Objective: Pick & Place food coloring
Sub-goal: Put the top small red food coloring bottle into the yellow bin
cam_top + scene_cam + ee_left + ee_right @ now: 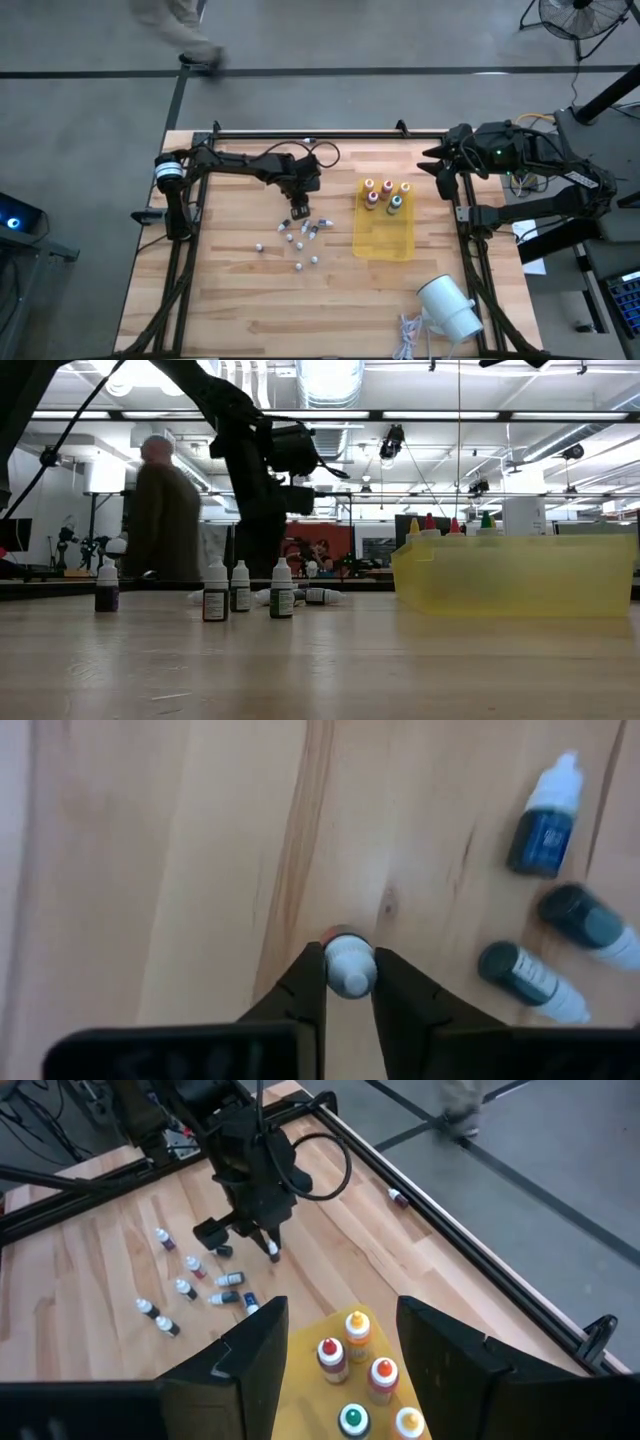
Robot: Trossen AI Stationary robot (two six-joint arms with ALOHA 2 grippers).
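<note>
In the left wrist view's lower centre, the left gripper [349,982] pinched a small food coloring vial [349,967] between its two fingers, the vial upright with its white cap facing the camera and its long axis vertical to the wooden table [240,300]. Three more vials [545,818] lay on their sides at that frame's right. In the high view, loose vials [299,266] dotted the centre; right of them, five capped bottles [387,187] stood upright in a yellow tray [384,242]. The right gripper [335,1350], fingers apart and empty, waited near the tray.
</note>
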